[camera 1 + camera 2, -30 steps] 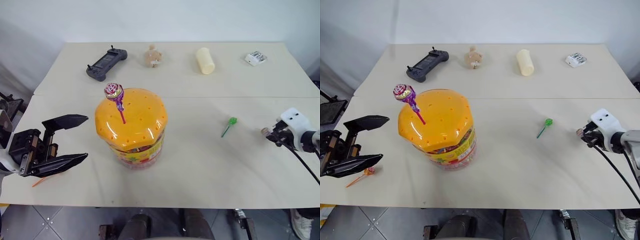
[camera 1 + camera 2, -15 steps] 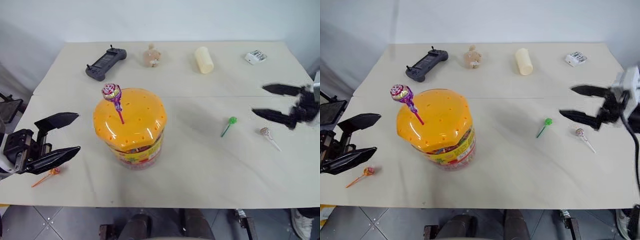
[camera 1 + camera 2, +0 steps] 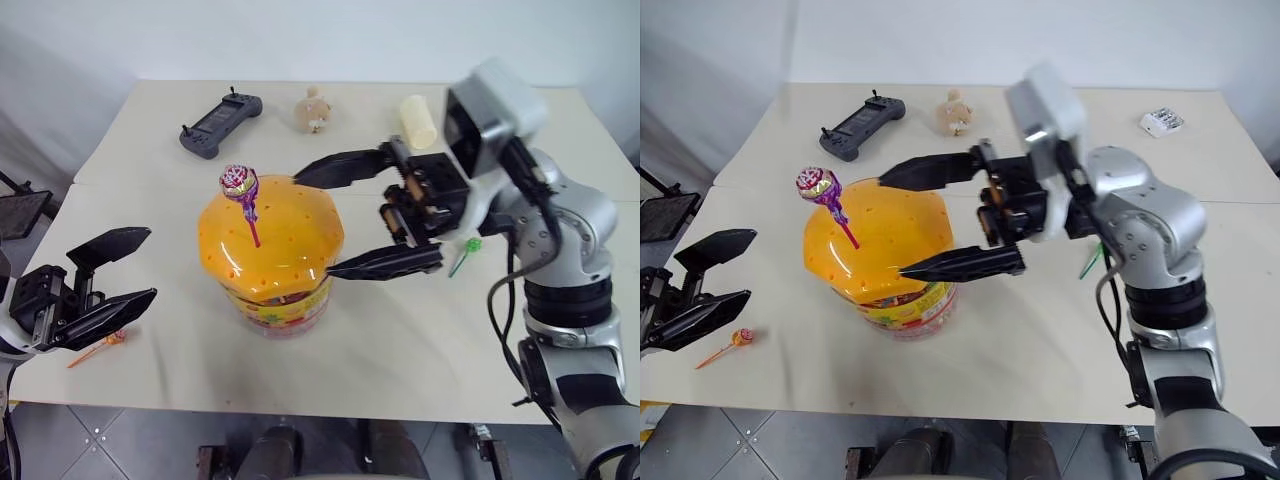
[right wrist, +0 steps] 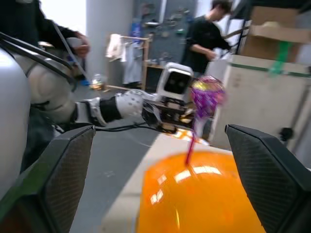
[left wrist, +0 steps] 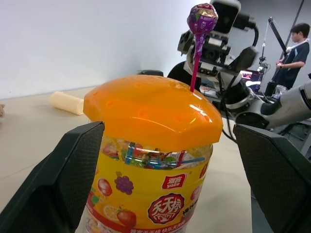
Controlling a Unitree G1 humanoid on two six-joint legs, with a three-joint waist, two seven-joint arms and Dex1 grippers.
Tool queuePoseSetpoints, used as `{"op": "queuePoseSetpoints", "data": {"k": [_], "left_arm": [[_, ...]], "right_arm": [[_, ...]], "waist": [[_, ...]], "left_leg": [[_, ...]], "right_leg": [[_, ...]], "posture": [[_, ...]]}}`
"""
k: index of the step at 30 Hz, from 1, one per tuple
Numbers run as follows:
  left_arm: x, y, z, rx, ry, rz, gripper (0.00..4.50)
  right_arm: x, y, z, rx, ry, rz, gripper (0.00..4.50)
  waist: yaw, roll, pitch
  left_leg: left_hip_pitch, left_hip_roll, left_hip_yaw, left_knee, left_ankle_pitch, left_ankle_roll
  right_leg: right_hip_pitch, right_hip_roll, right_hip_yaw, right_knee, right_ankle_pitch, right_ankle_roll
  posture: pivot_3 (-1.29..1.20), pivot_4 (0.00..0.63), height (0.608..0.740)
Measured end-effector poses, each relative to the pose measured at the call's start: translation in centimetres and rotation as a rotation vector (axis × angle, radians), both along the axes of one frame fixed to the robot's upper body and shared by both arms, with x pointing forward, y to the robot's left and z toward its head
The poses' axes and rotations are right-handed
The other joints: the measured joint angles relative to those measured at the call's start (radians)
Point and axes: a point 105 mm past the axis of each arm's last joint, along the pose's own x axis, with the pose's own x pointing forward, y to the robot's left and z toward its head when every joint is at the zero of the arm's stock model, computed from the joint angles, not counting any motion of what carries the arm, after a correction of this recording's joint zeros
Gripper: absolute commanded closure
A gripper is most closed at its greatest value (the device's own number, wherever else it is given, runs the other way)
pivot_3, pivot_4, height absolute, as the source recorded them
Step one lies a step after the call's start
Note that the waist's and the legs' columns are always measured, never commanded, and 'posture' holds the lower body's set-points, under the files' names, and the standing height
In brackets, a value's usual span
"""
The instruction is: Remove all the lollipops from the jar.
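Table (image 3: 400, 330) spans the frame; the jar (image 3: 272, 262) stands at centre-left, orange domed lid on, label facing the camera. Right gripper (image 3: 352, 217) sits at centre frame, just right of the jar lid, fingers spread wide: upper finger reaches over the back of the lid, lower finger lies level beside the lid's right edge. Cannot tell whether either fingertip touches the lid; nothing is held between them. Left gripper (image 3: 118, 272) at lower left of frame, also spread wide and empty, apart from the jar on its left side. Purple lollipop (image 3: 240, 184) stands upright with its stick pushed into a hole in the lid, head above the dome, left of the right gripper's upper fingertip. Green lollipop (image 3: 464, 250) lies on the table right of centre, partly behind the right arm. Orange lollipop (image 3: 108, 342) lies at lower left, just below the left gripper's lower finger. Black controller (image 3: 220, 124), tan plush toy (image 3: 314, 108) and cream cylinder (image 3: 416, 120) line the upper edge.
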Motion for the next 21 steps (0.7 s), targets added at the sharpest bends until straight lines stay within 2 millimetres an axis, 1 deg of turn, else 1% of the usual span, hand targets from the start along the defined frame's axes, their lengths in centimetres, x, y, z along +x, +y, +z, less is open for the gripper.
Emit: {"op": "queuePoseSetpoints", "data": {"k": [2,6,8,9,11,13,14,16,17,20,21], "left_arm": [[-0.1,0.2,-0.5,0.016,0.007,0.006,0.0],[-0.3,0.5,-1.0,0.036,0.016,0.021,0.0],[-0.3,0.6,-1.1,0.039,0.016,0.03,0.0],[-0.3,0.6,-1.2,0.038,0.013,0.034,0.0],[-0.4,0.7,-1.4,0.032,0.015,0.04,0.0],[-0.4,0.6,-1.4,0.029,0.014,0.048,0.0],[-0.4,0.6,-1.4,0.029,0.012,0.049,0.0],[-0.3,0.6,-1.4,0.029,0.01,0.053,0.0],[-0.3,0.6,-1.4,0.029,0.01,0.054,0.0],[-0.3,0.6,-1.2,0.026,0.004,0.055,0.0],[-0.3,0.6,-1.2,0.025,0.002,0.055,0.0]], "right_arm": [[0.6,1.5,-0.3,-0.038,0.034,-0.021,0.03],[1.6,3.4,-1.3,-0.105,0.049,-0.056,0.03],[1.9,4.3,-1.5,-0.106,0.049,-0.074,0.03],[2.0,4.6,-1.5,-0.105,0.048,-0.084,0.2],[2.1,4.9,-1.4,-0.099,0.038,-0.09,0.59],[2.1,5.1,-1.3,-0.091,0.036,-0.085,1.31],[2.1,5.1,-1.3,-0.088,0.032,-0.079,1.55],[1.9,5.3,-1.2,-0.083,0.026,-0.065,2.3],[1.8,5.3,-1.2,-0.08,0.025,-0.056,2.59],[1.4,5.5,-0.9,-0.058,0.019,-0.026,3.67],[1.3,5.4,-0.7,-0.045,0.019,-0.016,3.95]], "waist": [[-0.004,0.0,0.0],[-0.02,0.0,0.0],[-0.024,-0.001,0.0],[-0.025,-0.001,0.0],[-0.026,-0.001,0.0],[-0.027,-0.001,0.0],[-0.027,-0.001,0.0],[-0.028,-0.001,0.0],[-0.028,-0.001,0.0],[-0.028,-0.001,0.0],[-0.028,-0.001,0.0]], "left_leg": [[0.0,0.0,0.0,0.0,0.0,0.0],[0.0,0.0,-0.001,0.0,0.0,0.0],[0.0,0.0,-0.001,0.0,0.0,0.0],[0.0,0.0,-0.001,0.0,0.0,0.0],[0.0,0.0,-0.001,0.0,0.0,0.0],[0.001,0.0,-0.001,0.0,0.0,0.0],[0.0,0.0,-0.001,0.0,0.0,0.0],[0.0,0.0,-0.001,0.0,0.0,0.0],[0.0,0.0,-0.001,0.0,0.0,0.0],[0.0,0.0,-0.001,0.0,0.0,0.0],[0.0,0.0,-0.001,0.0,0.0,0.0]], "right_leg": [[0.0,0.0,-0.002,0.001,0.0,0.0],[0.0,0.0,-0.004,0.002,0.0,-0.001],[0.0,0.0,-0.004,0.002,0.0,-0.001],[0.0,0.0,-0.004,0.002,0.0,-0.001],[0.0,0.0,-0.004,0.002,0.0,-0.001],[0.0,0.0,-0.004,0.002,0.0,-0.001],[0.0,0.0,-0.004,0.002,0.0,-0.001],[-0.001,0.0,-0.004,0.002,0.0,-0.001],[-0.001,0.0,-0.004,0.002,0.0,-0.001],[-0.001,0.0,-0.004,0.002,0.0,-0.001],[0.0,0.0,-0.004,0.002,0.0,-0.001]], "posture": [[0.0,0.15,0.74],[0.0,0.15,0.74],[0.0,0.15,0.74],[0.0,0.15,0.74],[0.0,0.15,0.74],[0.0,0.15,0.74],[0.0,0.15,0.74],[0.0,0.15,0.74],[0.0,0.15,0.74],[0.0,0.15,0.74],[0.0,0.15,0.74]]}}
